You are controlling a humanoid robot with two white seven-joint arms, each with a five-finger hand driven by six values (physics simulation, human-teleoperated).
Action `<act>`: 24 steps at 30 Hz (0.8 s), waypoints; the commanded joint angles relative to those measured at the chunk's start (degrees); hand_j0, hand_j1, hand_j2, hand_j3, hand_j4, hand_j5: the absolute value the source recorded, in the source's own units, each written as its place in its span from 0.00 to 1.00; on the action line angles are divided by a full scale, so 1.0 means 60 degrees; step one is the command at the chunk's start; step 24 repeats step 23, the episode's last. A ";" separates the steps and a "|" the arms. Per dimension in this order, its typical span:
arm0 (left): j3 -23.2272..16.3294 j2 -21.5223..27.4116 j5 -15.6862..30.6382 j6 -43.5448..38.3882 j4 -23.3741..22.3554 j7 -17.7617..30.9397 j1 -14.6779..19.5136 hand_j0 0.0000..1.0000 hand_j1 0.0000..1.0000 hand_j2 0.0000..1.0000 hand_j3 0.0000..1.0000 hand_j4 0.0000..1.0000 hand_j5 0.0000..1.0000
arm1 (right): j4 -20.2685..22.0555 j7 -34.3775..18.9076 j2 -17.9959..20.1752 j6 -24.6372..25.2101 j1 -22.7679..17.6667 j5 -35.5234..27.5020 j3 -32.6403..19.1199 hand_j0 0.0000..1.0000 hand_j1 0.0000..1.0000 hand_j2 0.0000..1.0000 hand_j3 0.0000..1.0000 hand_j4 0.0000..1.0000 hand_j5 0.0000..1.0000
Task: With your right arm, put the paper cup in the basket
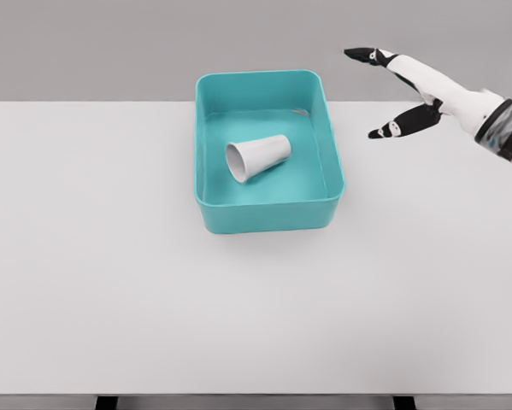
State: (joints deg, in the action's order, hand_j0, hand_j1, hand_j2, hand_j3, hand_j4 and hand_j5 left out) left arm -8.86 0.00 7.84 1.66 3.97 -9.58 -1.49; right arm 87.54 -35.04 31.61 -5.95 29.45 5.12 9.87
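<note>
White paper cup [259, 157] lies on its side inside the teal plastic basket [267, 215], mouth toward lower left, long axis slanting up-right. Right hand [407, 94], fingers spread and empty, hovers right of the basket, apart from it, over the white worktop [85, 282]. Forearm cut off at frame edge; left arm unseen.
</note>
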 commanded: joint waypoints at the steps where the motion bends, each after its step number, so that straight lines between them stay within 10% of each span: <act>1: -0.0002 0.0001 -0.0002 0.0001 -0.0003 0.0001 0.0000 1.00 1.00 1.00 1.00 1.00 1.00 | 0.0088 0.0007 0.0474 -0.0239 0.0000 -0.0165 -0.1235 1.00 1.00 1.00 1.00 1.00 1.00; 6: -0.0002 0.0001 -0.0002 0.0001 -0.0003 0.0001 0.0000 1.00 1.00 1.00 1.00 1.00 1.00 | -0.0453 0.0007 0.0606 -0.0239 -0.1261 -0.0121 -0.1895 1.00 1.00 1.00 1.00 1.00 1.00; 24: -0.0017 0.0001 -0.0002 0.0001 -0.0003 0.0001 0.0000 1.00 1.00 1.00 1.00 1.00 1.00 | -0.0586 0.0007 0.0576 -0.0209 -0.1495 -0.0136 -0.1895 1.00 1.00 1.00 1.00 1.00 1.00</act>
